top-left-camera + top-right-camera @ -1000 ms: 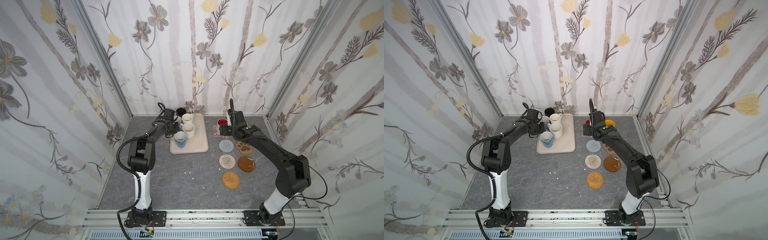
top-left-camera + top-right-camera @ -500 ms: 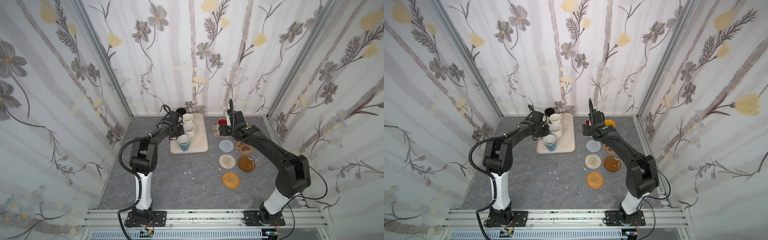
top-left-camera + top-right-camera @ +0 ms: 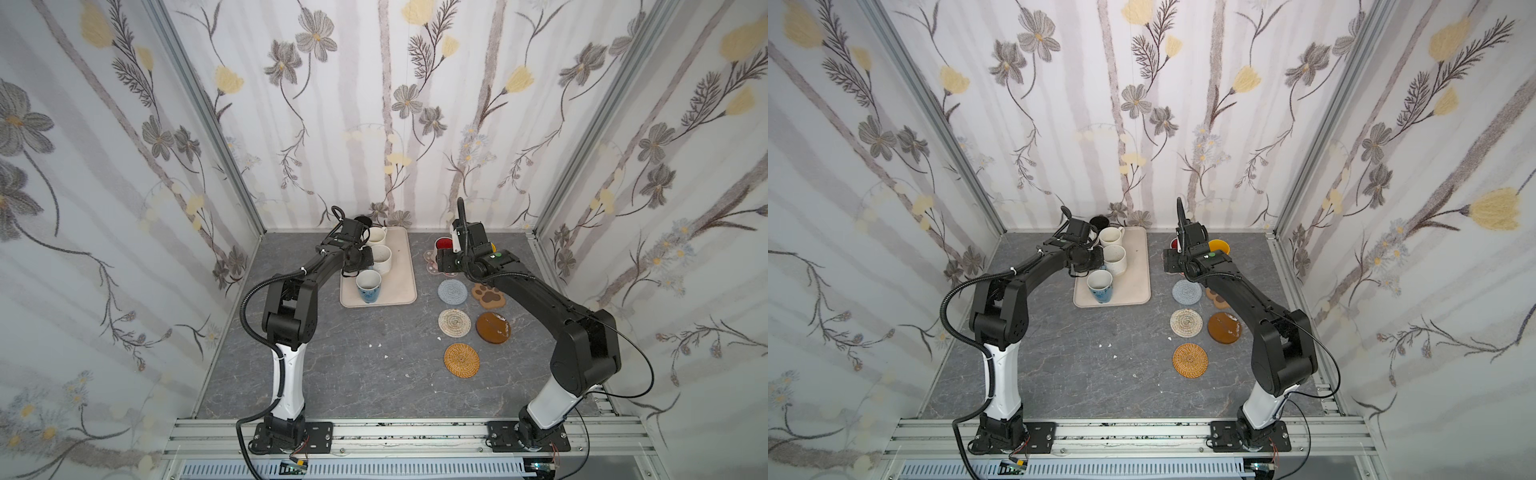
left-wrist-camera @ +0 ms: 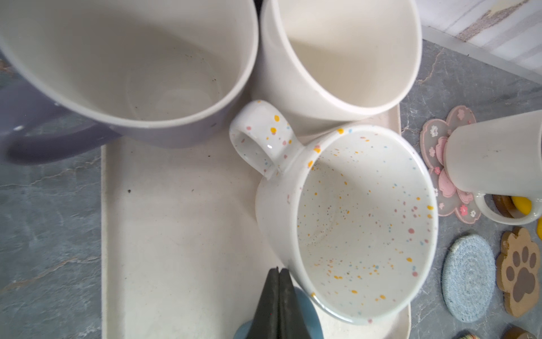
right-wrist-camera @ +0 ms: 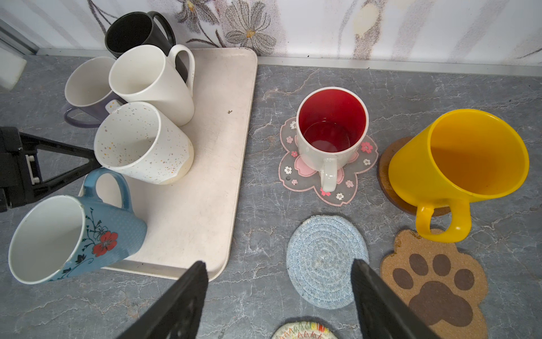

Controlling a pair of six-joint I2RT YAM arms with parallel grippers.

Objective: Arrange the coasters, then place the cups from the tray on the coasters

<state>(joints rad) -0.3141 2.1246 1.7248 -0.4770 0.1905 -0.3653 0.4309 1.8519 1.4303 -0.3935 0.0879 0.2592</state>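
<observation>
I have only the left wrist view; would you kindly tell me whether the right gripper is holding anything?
Observer: No; the right gripper is open and empty.
Operator: Thank you. Is a black mug anywhere?
Observer: Yes, the black mug stands by the back wall, behind the plain cream mug.
Operator: And where is the yellow mug?
Observer: The yellow mug sits on a brown disc coaster, beside the paw coaster.
</observation>
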